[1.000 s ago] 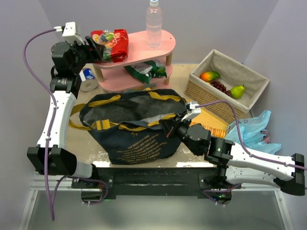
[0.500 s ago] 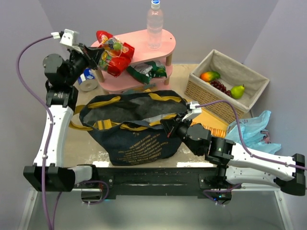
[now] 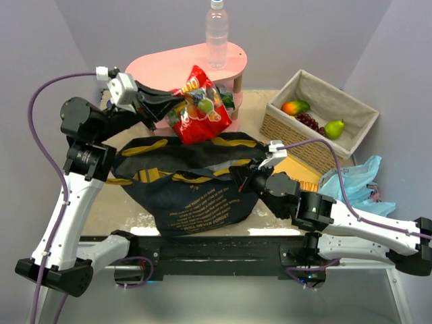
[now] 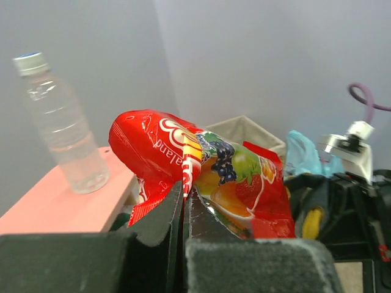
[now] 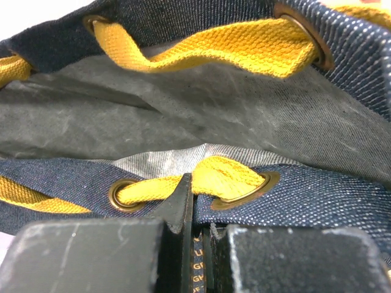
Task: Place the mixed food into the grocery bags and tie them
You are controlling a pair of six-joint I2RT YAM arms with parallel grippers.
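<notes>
The red snack pack [image 3: 200, 104] hangs in the air at upper centre of the overhead view, over the far rim of the tote [image 3: 196, 196]. The left gripper [image 3: 165, 108] is clamped on its edge. From the left wrist, the jaws are pressed together on the pack's [image 4: 201, 171] crimped seam. The pack shows fruit pictures and white script that I can read only as "...aland".

The navy tote lies open on the worktop [image 3: 121, 202] at centre frame. Its pale printed lines are too small to read. The right gripper [image 3: 241, 177] pinches the tote's right-hand rim. In the right wrist view it [image 5: 192, 183] is closed on the denim [image 5: 317, 195] between two brass eyelets [image 5: 125, 194], where a yellow strap [image 5: 226, 174] passes through. Small yellow letters run down the cloth between the fingers, cropped beyond reading.

Behind, the water bottle [image 3: 217, 34] stands on the pink shelf [image 3: 169, 64]. At upper right a basket [image 3: 351, 111] holds the mango [image 3: 295, 106], grapes [image 3: 310, 121] and pear [image 3: 334, 128]. Below it lie the orange bread [image 3: 297, 169] and the blue carrier bag [image 3: 354, 182].
</notes>
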